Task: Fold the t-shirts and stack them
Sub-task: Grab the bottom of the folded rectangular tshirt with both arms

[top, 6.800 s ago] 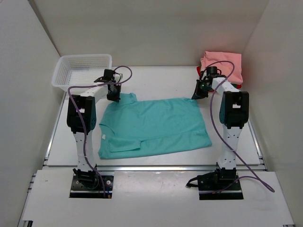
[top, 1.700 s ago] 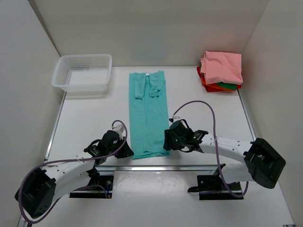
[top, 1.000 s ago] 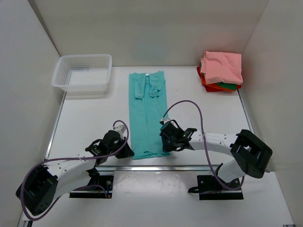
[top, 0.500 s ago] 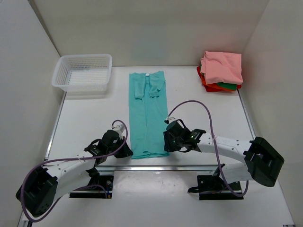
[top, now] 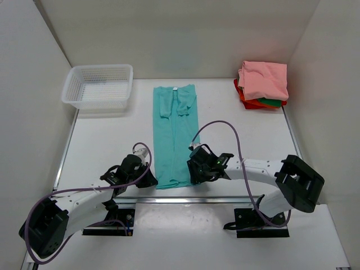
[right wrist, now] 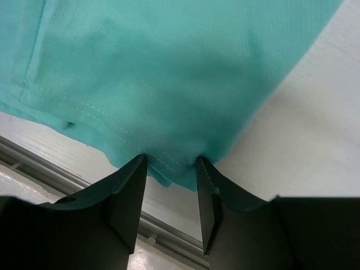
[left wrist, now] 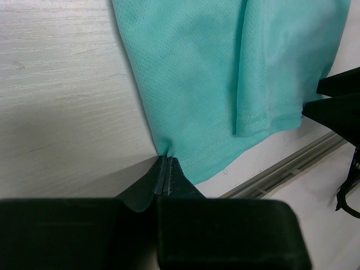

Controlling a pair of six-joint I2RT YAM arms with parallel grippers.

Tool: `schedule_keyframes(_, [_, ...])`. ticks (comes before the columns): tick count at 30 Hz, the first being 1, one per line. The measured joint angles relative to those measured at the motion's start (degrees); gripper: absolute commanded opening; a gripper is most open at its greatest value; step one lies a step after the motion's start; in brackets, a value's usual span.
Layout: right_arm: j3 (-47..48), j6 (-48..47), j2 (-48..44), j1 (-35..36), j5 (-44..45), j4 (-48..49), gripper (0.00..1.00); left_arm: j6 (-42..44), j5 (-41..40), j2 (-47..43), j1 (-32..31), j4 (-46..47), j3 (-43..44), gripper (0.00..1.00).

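The white-and-black left arm (top: 79,199) is folded low, with its elbow swung outward to the left and its forearm directed inward and forward. The white-and-black right arm (top: 256,170) is set in a mirrored pose, elbow outward to the right and forearm directed inward. The black two-finger left end effector (left wrist: 163,160) is seen with its fingertips pressed together, and a corner of the teal mesh-knit t-shirt (left wrist: 225,67) is pinched between them. The black two-finger right end effector (right wrist: 170,160) is held with its fingers (right wrist: 125,197) spread apart, astride the hem of the same t-shirt, which is not clamped.
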Motion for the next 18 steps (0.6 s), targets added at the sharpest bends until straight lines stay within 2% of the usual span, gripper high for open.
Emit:
schedule_keyframes(1, [0.74,-0.04,0.7,0.22,0.17,-0.17,0.28,0.0,0.0,-0.02,0.02,-0.02,0.0,0.0])
schedule_keyframes(2, [1.27,-0.42,1.31,0.42,0.31,-0.24,0.08,0.02,0.0,-0.02,0.02,-0.02,0.0,0.0])
schedule_keyframes(3, [1.53,-0.74,1.92,0.7,0.52,-0.26,0.0,0.04,0.0,-0.02,0.02,-0.02,0.0,0.0])
schedule_keyframes(10, [0.13,0.04,0.55,1.31,0.98,-0.09,0.0,0.22,0.0,-0.02,0.2,-0.07,0.0,0.0])
schedule_keyframes(18, [-9.77,2.6,-14.43,-4.26,-2.62,1.51,0.0,0.61,0.09,-0.87,0.66,-1.22,0.0,0.0])
